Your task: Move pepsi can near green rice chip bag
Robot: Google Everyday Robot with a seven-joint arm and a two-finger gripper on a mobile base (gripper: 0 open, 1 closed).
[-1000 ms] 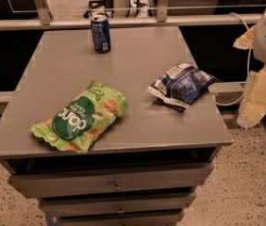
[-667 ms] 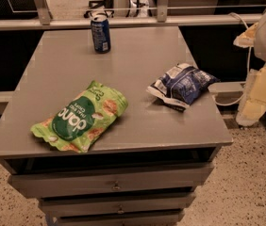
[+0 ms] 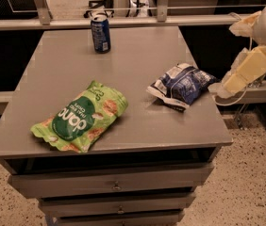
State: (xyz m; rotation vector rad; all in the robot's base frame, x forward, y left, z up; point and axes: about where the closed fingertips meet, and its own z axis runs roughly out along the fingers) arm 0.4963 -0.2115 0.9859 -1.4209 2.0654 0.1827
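Observation:
The pepsi can (image 3: 100, 33), dark blue with a silver top, stands upright at the far edge of the grey table (image 3: 137, 51), left of centre. The green rice chip bag (image 3: 79, 117) lies flat near the table's front left, well apart from the can. My gripper (image 3: 228, 84) is at the end of the cream and white arm (image 3: 260, 41), off the table's right edge, just past the blue snack bag. It is far from the can and holds nothing that shows.
A dark blue and white snack bag (image 3: 181, 84) lies near the table's right edge. Drawers (image 3: 116, 186) sit under the tabletop. A railing (image 3: 123, 20) and dark cabinets run behind the table. A shelf (image 3: 258, 91) stands to the right.
The arm at the right has shifted a little to the left, closer to the table's edge. The can and both bags have not moved.

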